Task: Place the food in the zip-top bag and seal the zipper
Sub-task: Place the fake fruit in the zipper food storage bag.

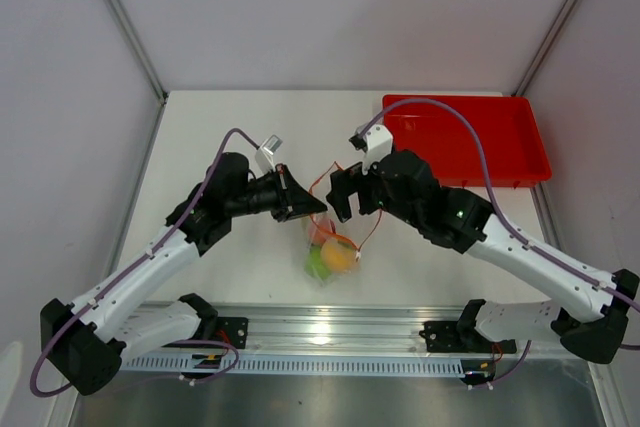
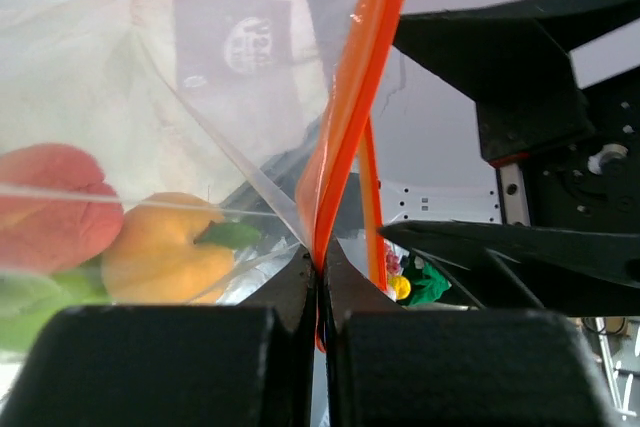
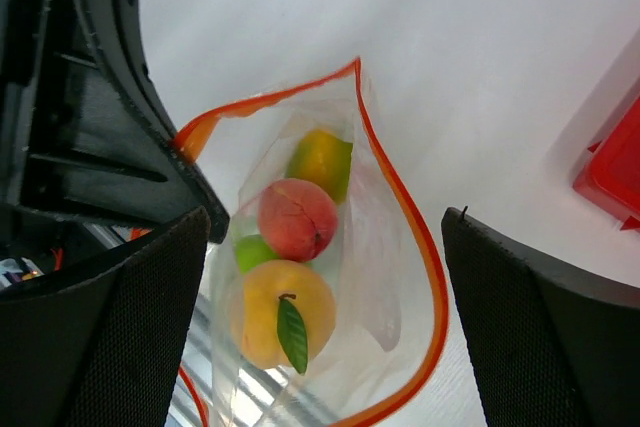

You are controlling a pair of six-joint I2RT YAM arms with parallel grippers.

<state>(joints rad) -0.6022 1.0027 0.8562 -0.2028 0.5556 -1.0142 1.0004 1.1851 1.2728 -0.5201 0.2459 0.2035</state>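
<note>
The clear zip-top bag [image 1: 330, 247] hangs from my left gripper [image 1: 303, 206], which is shut on the middle of one side of its orange-red zipper [image 2: 330, 177]. The mouth gapes open in a loop [image 3: 400, 217]. All the food is inside: the mango [image 3: 322, 162], a reddish peach [image 3: 297, 219], the green apple [image 3: 250, 253] and a yellow peach with a leaf [image 3: 282, 312]. My right gripper [image 1: 345, 194] is open just above the mouth, fingers [image 3: 130, 327] wide apart on either side of the bag and touching nothing. Whether the bag's bottom rests on the table I cannot tell.
A red rectangular tray [image 1: 470, 137] lies at the back right of the white table. The two grippers are close together, nearly tip to tip. A metal rail [image 1: 320, 332] runs along the near edge.
</note>
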